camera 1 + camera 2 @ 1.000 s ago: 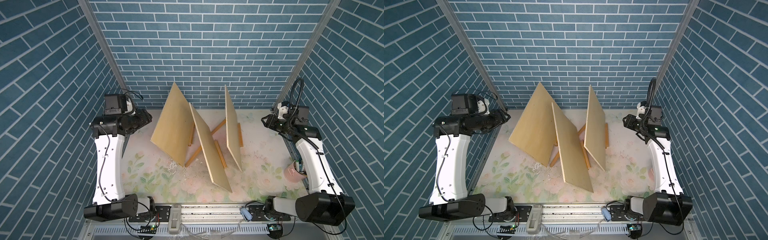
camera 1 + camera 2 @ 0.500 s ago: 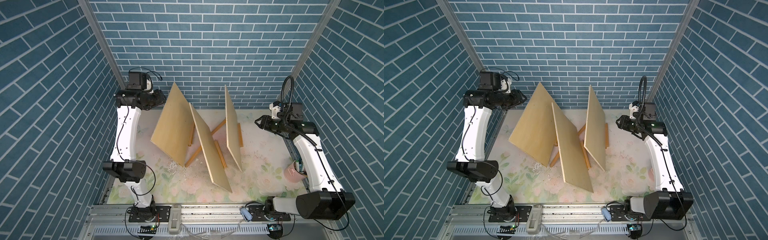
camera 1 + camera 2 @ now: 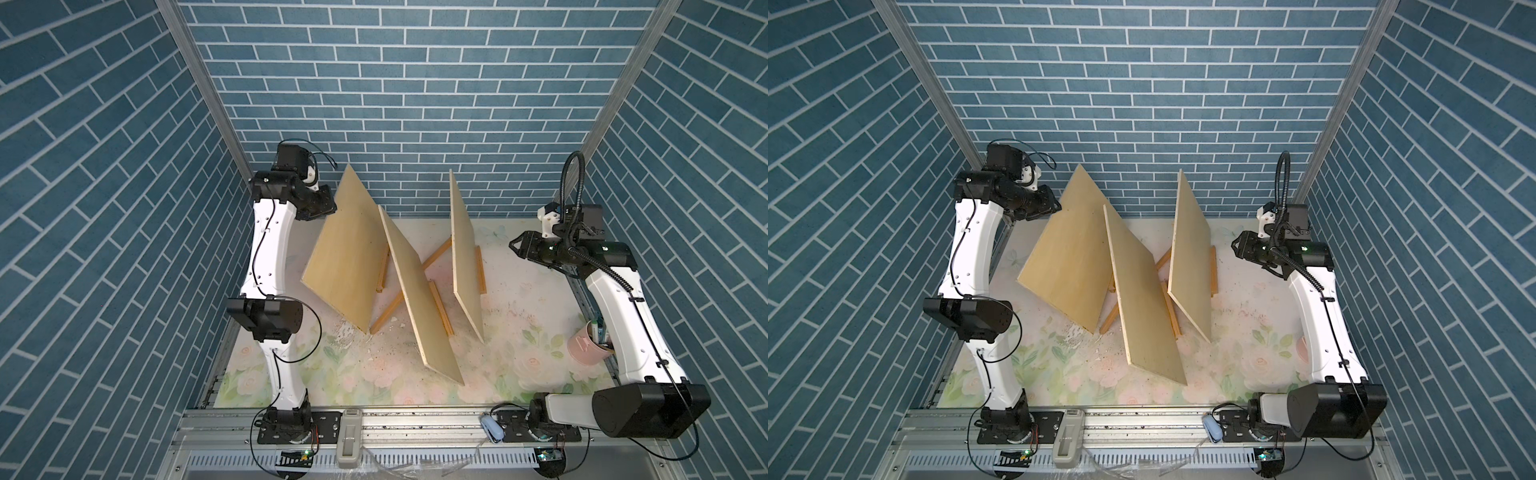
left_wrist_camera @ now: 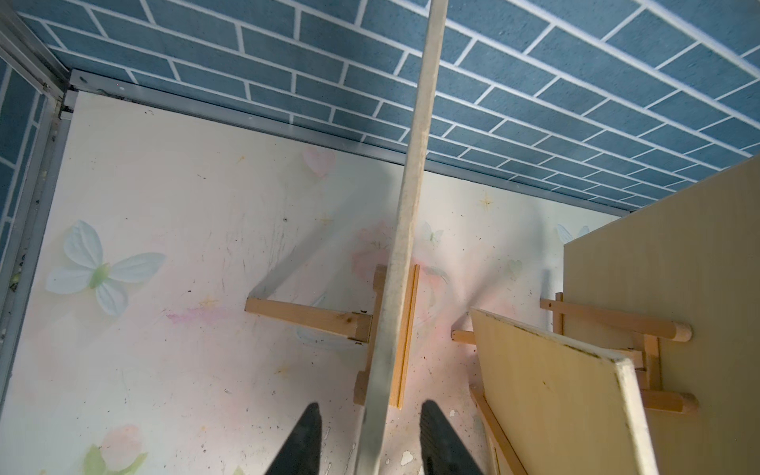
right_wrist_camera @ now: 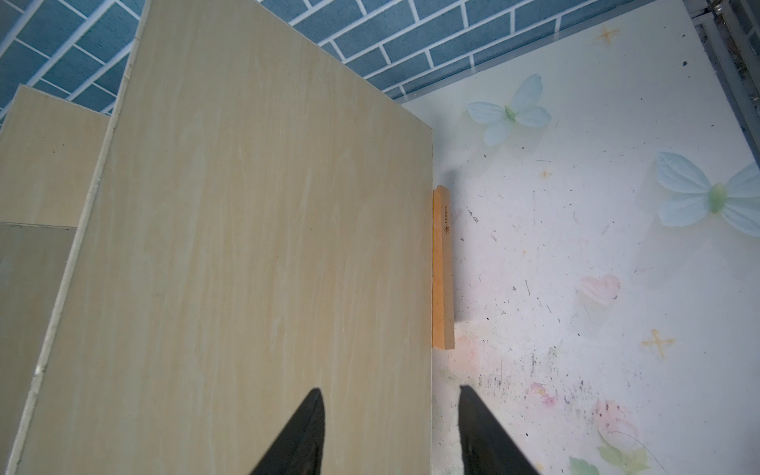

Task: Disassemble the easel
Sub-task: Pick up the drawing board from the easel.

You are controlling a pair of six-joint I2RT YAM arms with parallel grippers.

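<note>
1. Blue brick-patterned walls (image 3: 415, 104) box in a floral-printed bench (image 3: 374, 374) littered with white flakes and dark specks
2. Three thin, pale plywood boards stand tilted mid-bench, side by side: the left-arm board (image 3: 349, 253), the middle board (image 3: 419, 299) and the right-arm board (image 3: 463, 257)
3. Light-wood stick easels (image 3: 438, 252) show at their feet, on the bench between and behind the boards
4. The left tool (image 4: 371, 405) sits high, straddling the thin upper edge of the left-arm board; its black fingers (image 4: 306, 436) flank that edge with a sliver of gap on each side, so the jaws are narrow but not pinching the wood
5. In the left wrist view that board rests on its small light-wood easel (image 4: 316, 320), with the ledge strip against its foot and one leg jutting sideways
6. The right tool (image 3: 514, 246) hovers near the right-arm board but apart from it, jaws moderately wide and empty
7. A pink cup (image 3: 586, 347) of pens stands at the bench's edge beside the right arm
</note>
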